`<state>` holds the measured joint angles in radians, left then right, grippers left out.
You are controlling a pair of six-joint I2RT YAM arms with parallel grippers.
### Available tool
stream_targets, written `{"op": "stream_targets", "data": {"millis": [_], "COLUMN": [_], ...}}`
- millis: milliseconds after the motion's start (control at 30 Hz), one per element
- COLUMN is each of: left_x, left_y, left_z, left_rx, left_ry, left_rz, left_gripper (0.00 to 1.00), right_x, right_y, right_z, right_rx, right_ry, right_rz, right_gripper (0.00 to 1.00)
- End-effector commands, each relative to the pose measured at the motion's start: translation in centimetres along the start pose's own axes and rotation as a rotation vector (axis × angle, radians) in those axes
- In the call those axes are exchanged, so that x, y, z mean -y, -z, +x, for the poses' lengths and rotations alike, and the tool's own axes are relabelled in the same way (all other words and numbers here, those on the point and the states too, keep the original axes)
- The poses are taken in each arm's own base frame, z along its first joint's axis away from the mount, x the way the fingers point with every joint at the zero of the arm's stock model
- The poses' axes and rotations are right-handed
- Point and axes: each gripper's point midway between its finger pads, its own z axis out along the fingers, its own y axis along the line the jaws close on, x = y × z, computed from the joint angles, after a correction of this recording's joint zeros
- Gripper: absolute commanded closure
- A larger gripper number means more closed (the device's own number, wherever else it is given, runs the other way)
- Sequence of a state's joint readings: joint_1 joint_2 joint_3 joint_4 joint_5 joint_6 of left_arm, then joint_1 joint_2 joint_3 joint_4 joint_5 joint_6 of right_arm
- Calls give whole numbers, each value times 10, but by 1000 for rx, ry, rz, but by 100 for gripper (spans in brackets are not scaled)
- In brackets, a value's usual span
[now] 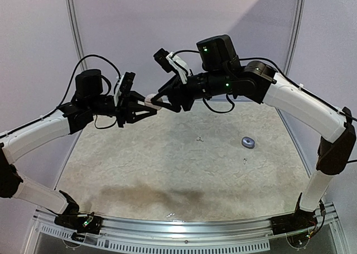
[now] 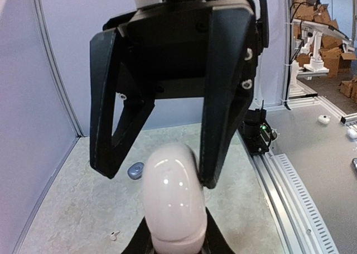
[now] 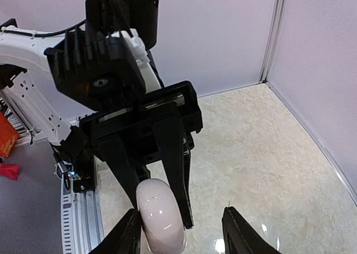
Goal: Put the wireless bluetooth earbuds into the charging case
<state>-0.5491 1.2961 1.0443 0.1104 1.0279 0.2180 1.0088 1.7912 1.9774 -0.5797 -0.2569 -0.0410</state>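
Note:
A glossy white oval charging case (image 1: 152, 101) hangs in mid-air above the back left of the table, and my left gripper (image 1: 146, 106) is shut on it. In the left wrist view the case (image 2: 170, 198) rises from between my own fingers (image 2: 215, 240). My right gripper (image 1: 163, 96) faces it from the right and is open. In the right wrist view, one of its fingertips (image 3: 129, 234) lies against the case (image 3: 160, 216); the other stands well apart. Two tiny earbuds (image 1: 199, 138) (image 1: 244, 161) lie on the table; one earbud (image 2: 114, 235) shows in the left wrist view.
A small blue-grey oval case (image 1: 248, 143) lies on the table at the right, also seen as a blue-grey case (image 2: 135, 170) in the left wrist view. A metal rail (image 1: 184, 227) runs along the near edge, and white walls (image 1: 44, 36) close in the back and sides.

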Motion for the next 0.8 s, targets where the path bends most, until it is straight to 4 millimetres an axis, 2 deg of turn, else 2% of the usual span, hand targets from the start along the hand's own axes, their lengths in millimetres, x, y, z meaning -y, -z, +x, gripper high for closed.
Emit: {"op": "stream_targets", "data": {"millis": [0, 200, 367, 533, 767], "left_x": [22, 20, 13, 7, 4], "left_y": [-1, -1, -1, -1, -1], "left_z": [-4, 0, -2, 7, 17], "left_rx": [8, -7, 0, -4, -22], "left_ry": [-80, -90, -42, 98, 145], "left_rz": [76, 63, 30, 3, -31], "left_gripper": [100, 100, 100, 100, 100], "right_x": [46, 51, 42, 29, 13], "right_y": [-1, -5, -11, -4, 10], "right_z": [-4, -5, 3, -12, -40], "right_rx": [17, 22, 5, 53, 134], "right_ry": [-47, -81, -88, -71, -75], "right_rz": [165, 167, 112, 44, -35], "right_gripper": [49, 49, 49, 44, 38]}}
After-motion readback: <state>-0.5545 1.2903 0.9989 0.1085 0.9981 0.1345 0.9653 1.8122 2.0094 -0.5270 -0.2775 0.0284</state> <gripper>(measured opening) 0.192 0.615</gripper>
